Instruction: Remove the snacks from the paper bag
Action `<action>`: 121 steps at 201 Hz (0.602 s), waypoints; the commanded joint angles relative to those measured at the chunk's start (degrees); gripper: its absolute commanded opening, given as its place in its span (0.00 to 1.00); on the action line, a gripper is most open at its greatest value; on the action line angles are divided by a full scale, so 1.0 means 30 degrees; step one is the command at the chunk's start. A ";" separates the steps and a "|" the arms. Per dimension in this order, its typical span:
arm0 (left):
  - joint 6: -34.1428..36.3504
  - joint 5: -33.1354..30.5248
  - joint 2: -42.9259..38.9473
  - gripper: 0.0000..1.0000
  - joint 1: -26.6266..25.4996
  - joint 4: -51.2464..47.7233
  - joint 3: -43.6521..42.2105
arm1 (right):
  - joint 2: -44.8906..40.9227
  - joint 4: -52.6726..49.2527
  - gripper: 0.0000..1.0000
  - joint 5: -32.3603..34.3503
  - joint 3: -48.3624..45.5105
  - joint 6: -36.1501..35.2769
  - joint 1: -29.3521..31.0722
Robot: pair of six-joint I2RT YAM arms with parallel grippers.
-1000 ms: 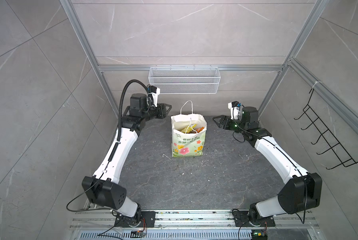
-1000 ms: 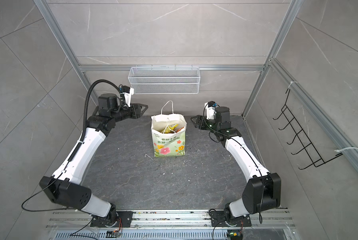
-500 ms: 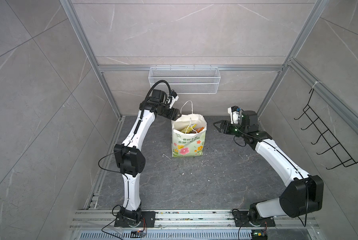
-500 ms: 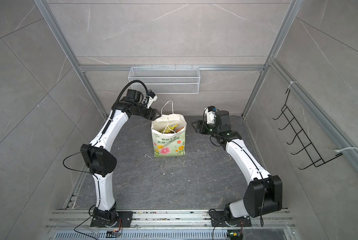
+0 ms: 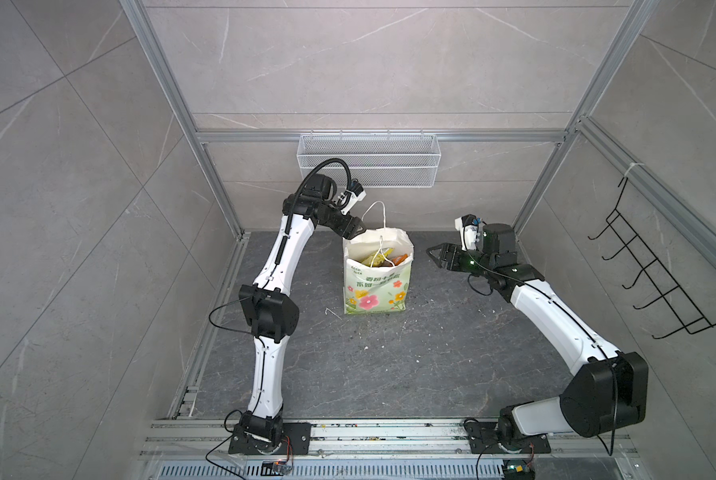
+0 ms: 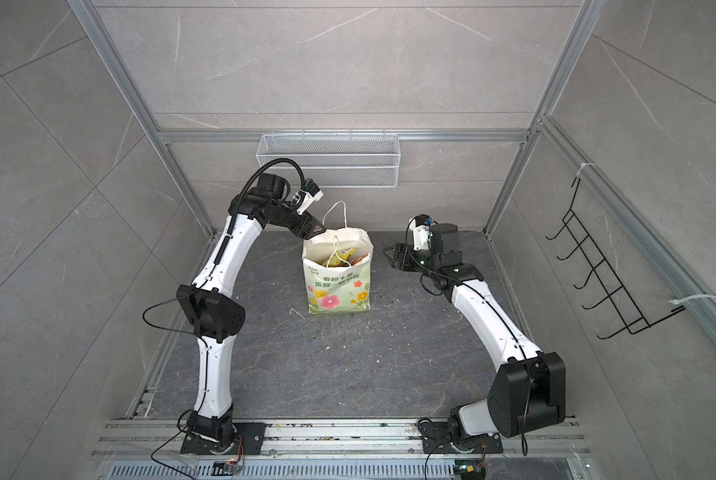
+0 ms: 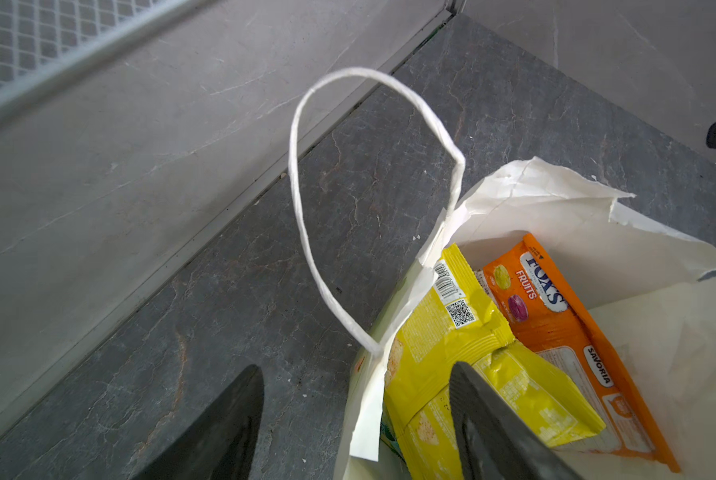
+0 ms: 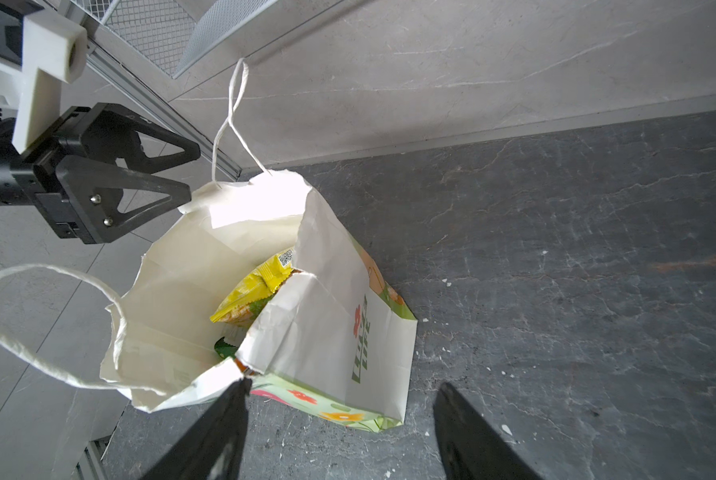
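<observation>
In both top views the paper bag (image 5: 375,286) (image 6: 339,286) stands upright on the dark stone counter (image 5: 389,365) (image 6: 348,365), toward the far middle, mouth open, with the snacks (image 5: 383,259) (image 6: 341,259) showing inside as yellow and orange. The left jaws hang at the bag's far-left top corner, parted and holding nothing. The right jaws sit level to the right of the bag, well apart from it, spread wide and empty. A wire mesh basket (image 5: 368,166) (image 6: 327,160) hangs on the far wall, and a black hook rack (image 5: 659,282) (image 6: 605,270) on the right wall.

In the left wrist view the left jaws stand apart on either side of the bag's paper edge: one over a yellow pouch (image 7: 451,345) inside the mouth, the other outside above the counter. An orange pouch (image 7: 564,316) marked "FOX'S FRUITS" lies beside the yellow one. One cord handle (image 7: 306,208) loops upright.

In the right wrist view the bag shows "LOVE LIFE" on its side, the yellow pouch (image 8: 252,291) inside. The right jaws are wide apart and empty; one tip overlaps a corner of the bag's rim, contact unclear.
</observation>
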 commanded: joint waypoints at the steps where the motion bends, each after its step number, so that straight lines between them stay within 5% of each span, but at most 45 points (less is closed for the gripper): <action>1: 0.0990 0.0646 0.0437 0.73 -0.0101 -0.0556 0.0778 | -0.0442 0.0482 0.72 -0.0424 -0.0419 0.0244 0.0042; 61: 0.2301 0.0984 0.1151 0.62 -0.0668 -0.1178 0.0783 | -0.0649 0.0421 0.72 -0.0379 -0.0628 0.0251 0.0018; 91: 0.2629 0.0669 0.1023 0.22 -0.0940 -0.1273 0.0815 | -0.0620 0.0508 0.72 -0.0458 -0.0551 0.0403 0.0039; 121: 0.3120 0.0540 0.0622 0.13 -0.1283 -0.1309 0.0645 | -0.0720 0.0556 0.72 -0.0584 -0.0423 0.0436 0.0069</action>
